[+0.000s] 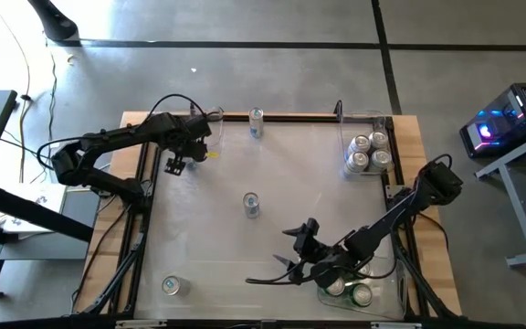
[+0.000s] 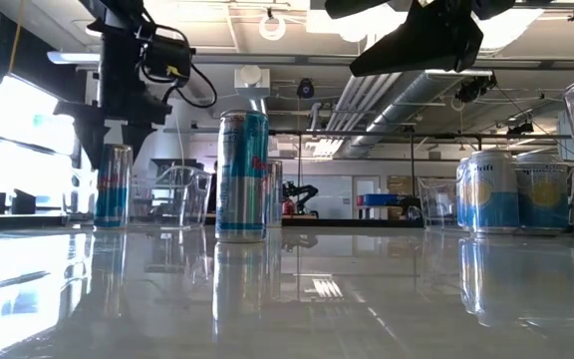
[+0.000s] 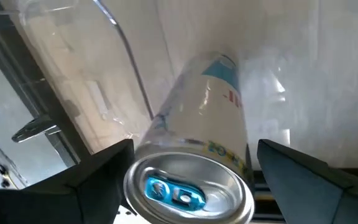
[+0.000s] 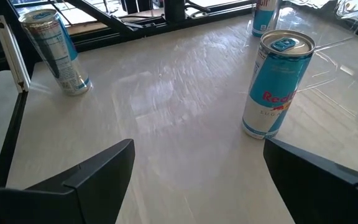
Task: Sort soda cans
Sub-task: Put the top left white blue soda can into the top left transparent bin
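Can standing upright, a pale slim can with a blue tab, its long axis vertical, is what the next move turns on. It stands toward the table's far left corner from the middle can, and it is hard to pick out from overhead because the arm covers it. Right beside it, on the side away from the middle can, rises the wall of a clear bin.

The left gripper hangs directly above this can with its fingers spread wide, one on each side of the rim and neither touching the metal, so nothing is held. From the level view the same can sits on the table beneath that gripper. In my judgement the jaws are already lined up across the can's width, so closing here would catch it near the top; equally, this could be a can just set down.

The right gripper, also spread and empty, sits near the middle can on its near right side, facing it, and is far the nearer arm to that one
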